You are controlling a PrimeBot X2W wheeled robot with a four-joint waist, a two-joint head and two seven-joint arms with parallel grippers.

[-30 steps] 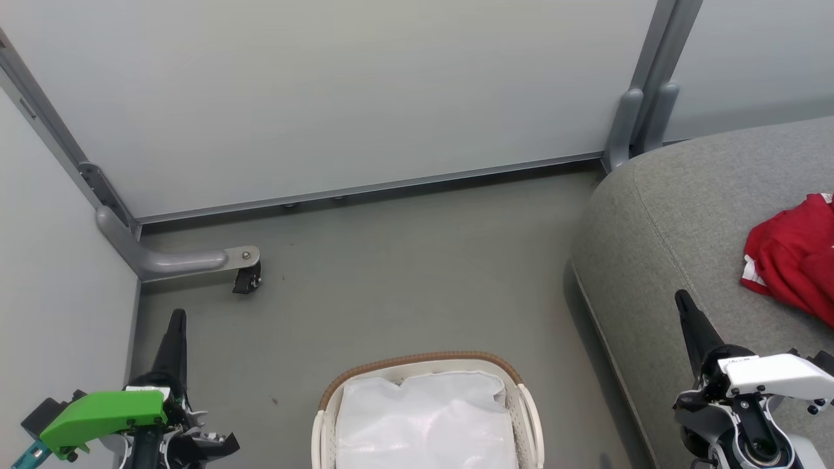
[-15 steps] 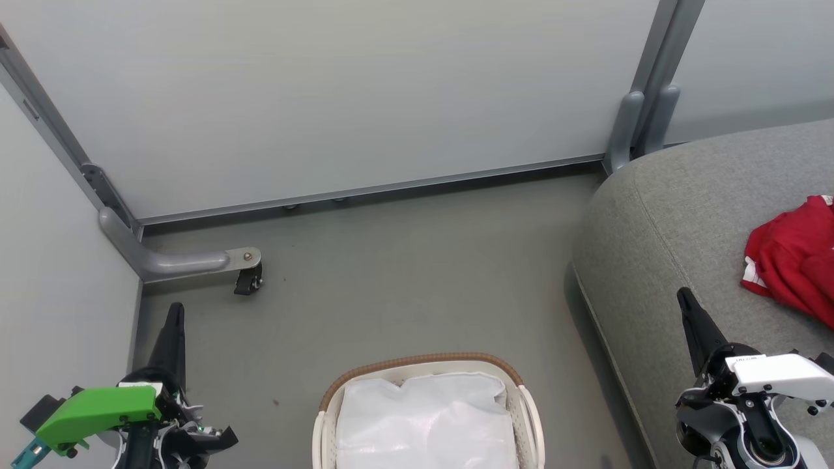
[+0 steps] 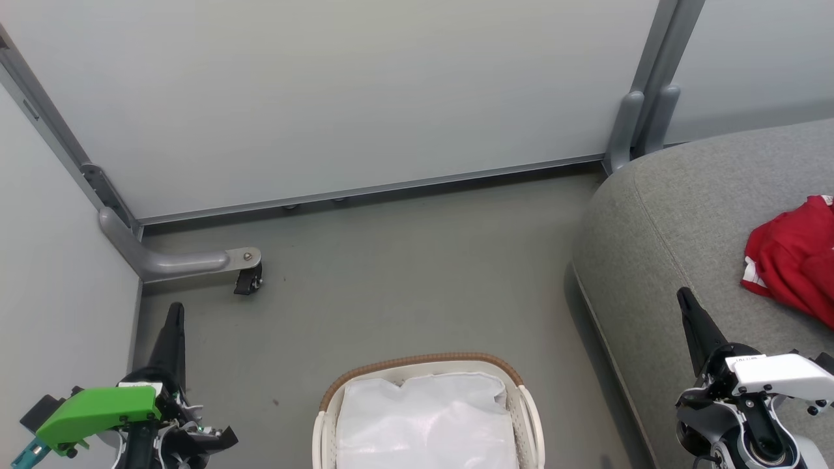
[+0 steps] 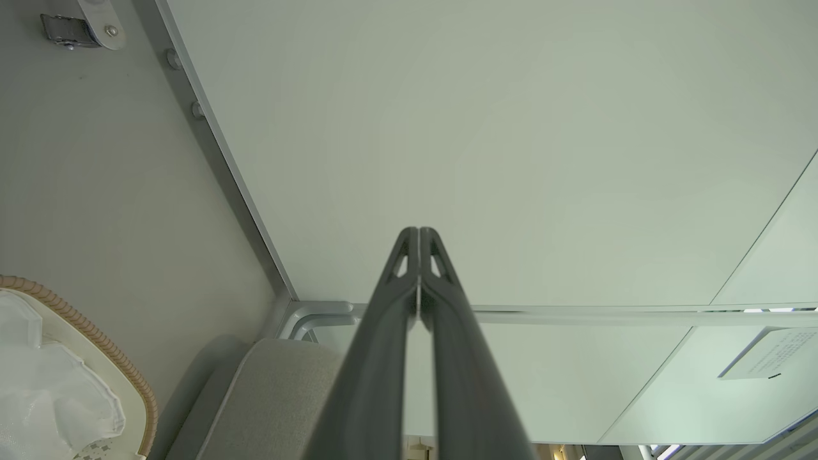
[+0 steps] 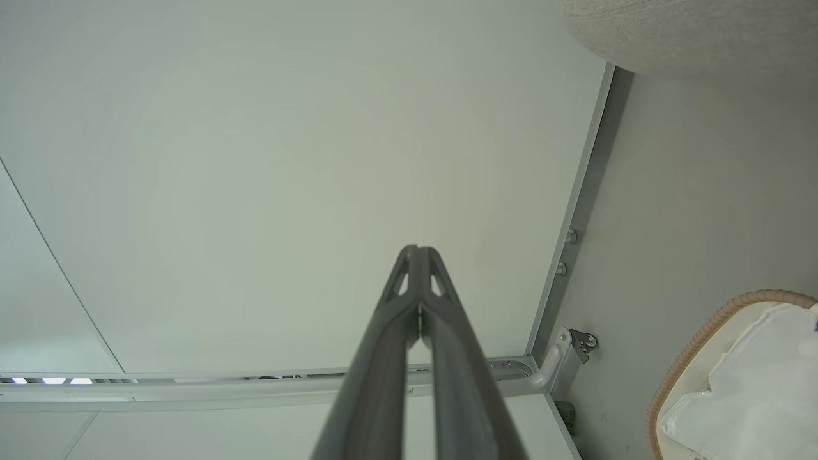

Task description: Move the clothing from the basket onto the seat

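The red clothing (image 3: 795,257) with white trim lies bunched on the grey seat (image 3: 677,221) at the right edge of the head view. The white basket (image 3: 423,365) with its brown woven rim stands on the floor at bottom centre, showing a white cloth liner (image 3: 423,420) inside; its rim shows in the left wrist view (image 4: 96,338) and the right wrist view (image 5: 696,338). My left gripper (image 3: 174,309) is shut and empty at the lower left, left of the basket. My right gripper (image 3: 683,294) is shut and empty over the seat's front edge. Both wrist views show fingers pressed together (image 4: 418,233) (image 5: 416,250).
Pale partition panels (image 3: 326,98) close off the back and left. A grey foot with a black caster (image 3: 246,279) juts onto the floor at the left. A grey post (image 3: 642,117) stands behind the seat's corner. Grey floor (image 3: 417,273) lies between basket and panels.
The head view has shifted very slightly; both grippers sit a touch higher in it than earlier. Nothing else has moved.
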